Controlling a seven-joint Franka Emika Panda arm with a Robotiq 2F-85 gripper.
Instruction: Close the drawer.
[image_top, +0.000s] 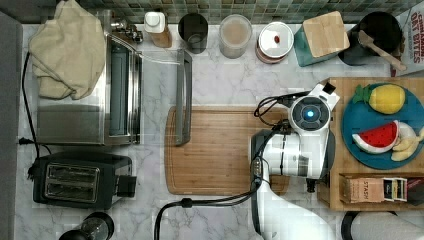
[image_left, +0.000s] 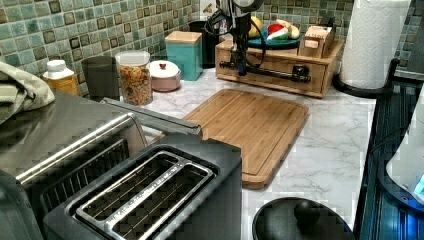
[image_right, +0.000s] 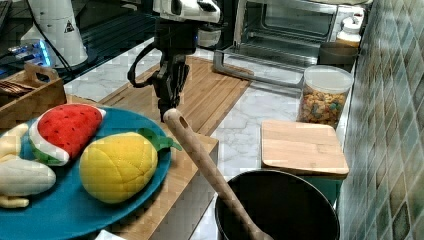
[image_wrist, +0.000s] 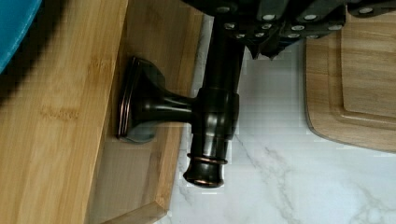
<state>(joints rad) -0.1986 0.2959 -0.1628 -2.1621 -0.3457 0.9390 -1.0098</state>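
Note:
The drawer (image_left: 280, 80) sits in the base of a light-wood stand (image_left: 330, 55) that carries a blue plate. Its front (image_wrist: 140, 186) bears a long dark bar handle (image_wrist: 215, 116), which runs along the stand's face in the left view as the handle (image_left: 272, 71). My gripper (image_wrist: 264, 44) hangs straight down over the handle's end, fingers together and against the bar. It is the gripper (image_left: 241, 67) in the left view and the gripper (image_right: 167, 107) in the right view. The drawer is shut, its front flush with the stand.
A bamboo cutting board (image_top: 215, 150) lies on the marble counter beside the stand. The toaster oven (image_top: 90, 95) has its door (image_top: 183, 97) open, with a black toaster (image_top: 75, 180) below it in the top view. Jars and a teal box (image_top: 322, 37) line the tiled wall. A paper towel roll (image_left: 372, 42) stands by the stand.

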